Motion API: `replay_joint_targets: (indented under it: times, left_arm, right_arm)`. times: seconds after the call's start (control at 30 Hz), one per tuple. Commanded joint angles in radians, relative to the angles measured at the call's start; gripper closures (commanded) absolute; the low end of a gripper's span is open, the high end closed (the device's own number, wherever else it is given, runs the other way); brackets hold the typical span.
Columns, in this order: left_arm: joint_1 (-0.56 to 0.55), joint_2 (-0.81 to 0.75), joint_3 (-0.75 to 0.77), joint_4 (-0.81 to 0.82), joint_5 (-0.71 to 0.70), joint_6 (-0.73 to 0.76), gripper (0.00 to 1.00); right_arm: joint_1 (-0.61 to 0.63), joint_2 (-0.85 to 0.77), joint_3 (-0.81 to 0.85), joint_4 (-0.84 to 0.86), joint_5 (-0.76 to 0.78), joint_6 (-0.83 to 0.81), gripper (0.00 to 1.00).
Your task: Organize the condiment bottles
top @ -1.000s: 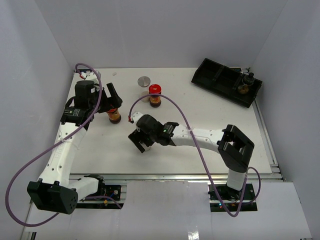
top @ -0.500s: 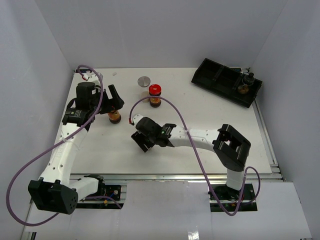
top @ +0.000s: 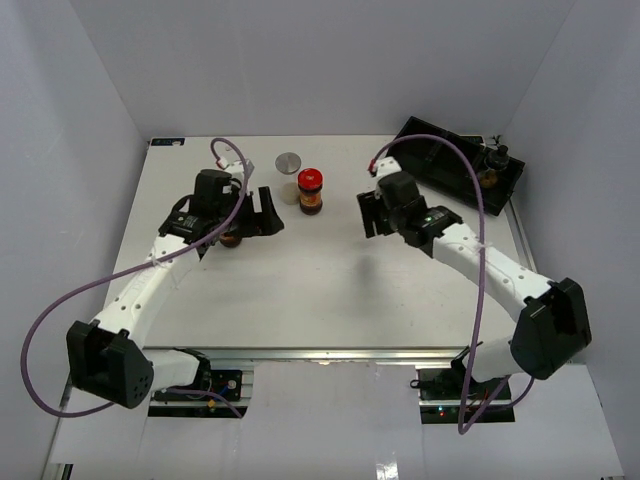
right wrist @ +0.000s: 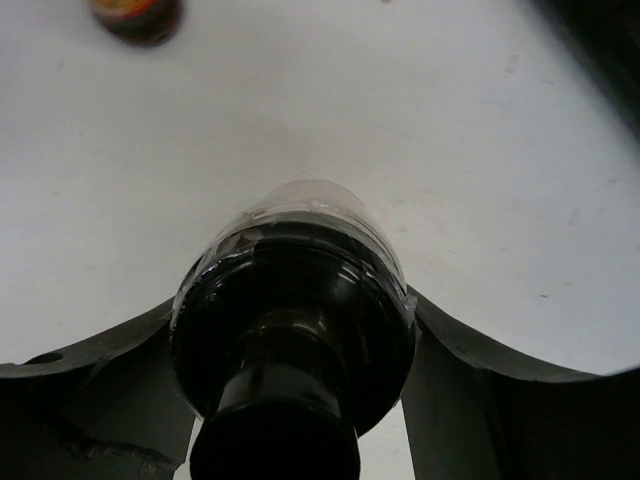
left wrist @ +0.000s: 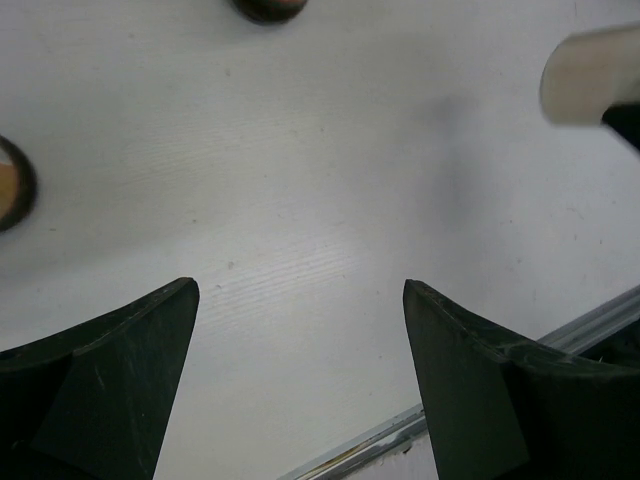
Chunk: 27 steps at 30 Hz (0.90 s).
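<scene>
Pale grey walls (top: 300,60) close in a white table (top: 330,290) on three sides, and a metal rail (top: 350,352) runs along its near edge. On the far half stands a red-capped jar (top: 311,190) with brown contents. Just behind it, to its left, sits a jar with a flat grey lid (top: 288,162). Well to its right, at the far corner, a black tray (top: 440,155) lies askew with a dark-topped bottle (top: 489,170) in its right end. Left of the red-capped jar the left gripper (top: 265,212) hangs with its fingers apart and nothing between them. A brown jar (top: 232,238) is half hidden under that arm. Right of the red-capped jar, the right gripper (top: 368,213) is clamped on a black-topped clear bottle (right wrist: 295,290).
</scene>
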Motion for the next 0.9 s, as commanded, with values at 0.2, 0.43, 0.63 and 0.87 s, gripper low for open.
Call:
replay_joint_targets:
  times: [0.2,0.43,0.63,0.87]
  left_arm:
    - [-0.060,-0.003,-0.037,0.035,-0.032,0.050,0.05]
    - [-0.061,-0.032,-0.076,0.065,-0.021,0.076,0.04]
    - [-0.060,-0.044,-0.101,0.104,0.017,0.081,0.04]
    - [-0.060,-0.066,-0.107,0.116,0.044,0.082,0.04]
  right_arm:
    - [-0.545,0.006,0.128,0.046,-0.086,0.012,0.76]
    - [-0.716,0.092,0.213,0.109,-0.022,0.033,0.78]
    - [-0.777,0.221,0.304,0.161,-0.002,0.031,0.78]
    - [-0.786,0.394,0.469,0.163,0.007,-0.003,0.78]
